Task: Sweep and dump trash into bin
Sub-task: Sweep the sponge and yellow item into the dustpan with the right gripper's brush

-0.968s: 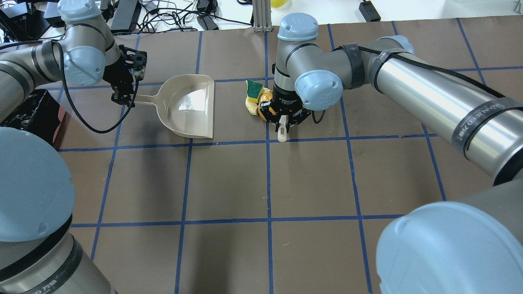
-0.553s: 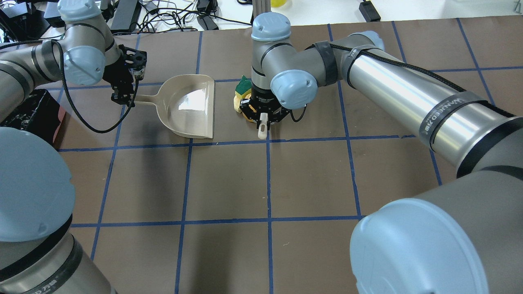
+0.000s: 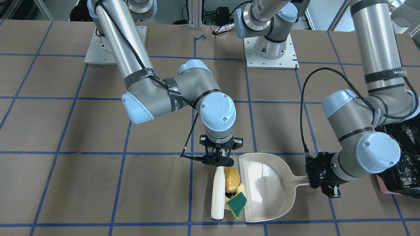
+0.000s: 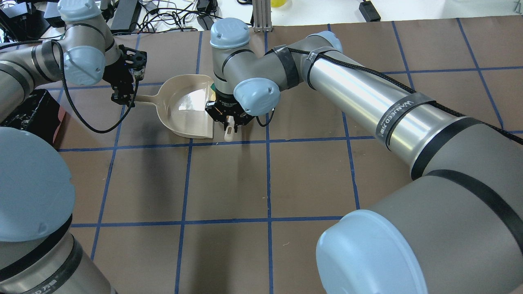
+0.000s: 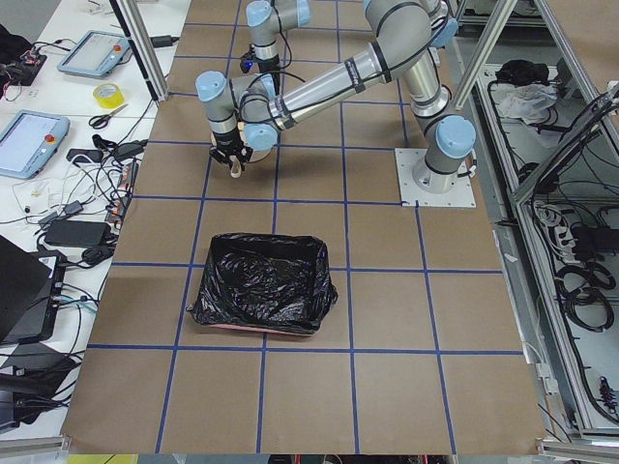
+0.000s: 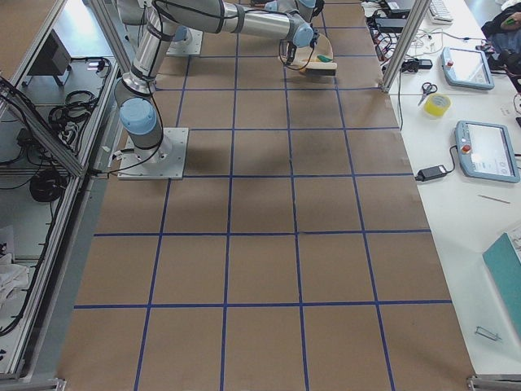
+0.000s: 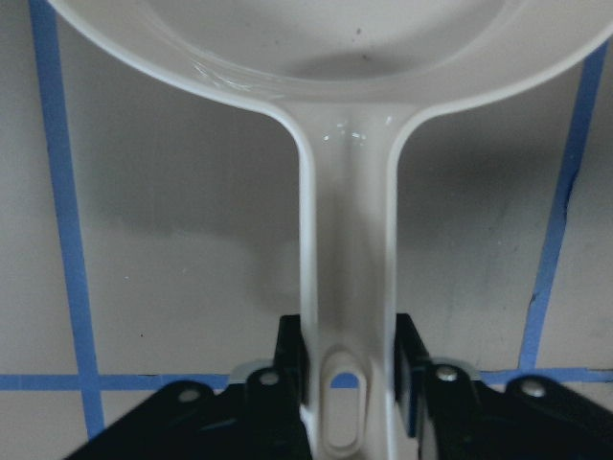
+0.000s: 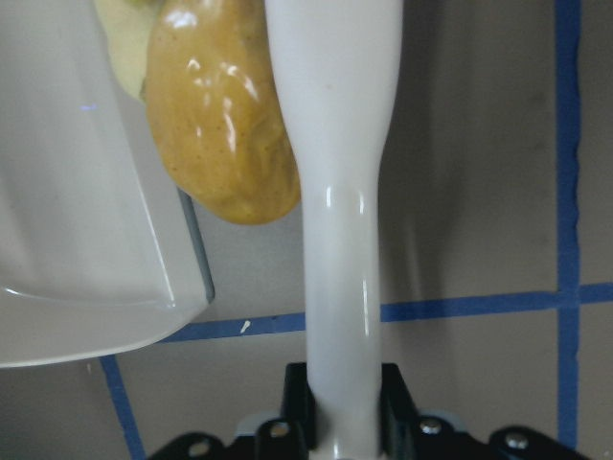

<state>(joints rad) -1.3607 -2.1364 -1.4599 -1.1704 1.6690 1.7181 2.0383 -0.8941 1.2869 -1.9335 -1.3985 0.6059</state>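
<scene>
The trash lies squeezed between a white brush and the open lip of the beige dustpan. It is a yellow-brown lump, a green-topped sponge piece and pale scraps. My right gripper is shut on the brush handle. The lump touches the pan's edge. My left gripper is shut on the dustpan handle. In the overhead view my right wrist hides the trash. The bin, pink with a black bag, stands beside my left arm.
The table is brown paper with a blue tape grid. Both arm bases stand at the robot's side. Cables and power bricks lie past the far edge. The bin's corner shows at the overhead view's left.
My right gripper has swept the brush and the trash leftward in the overhead view, up to the dustpan's lip. The left gripper and dustpan have not moved.
</scene>
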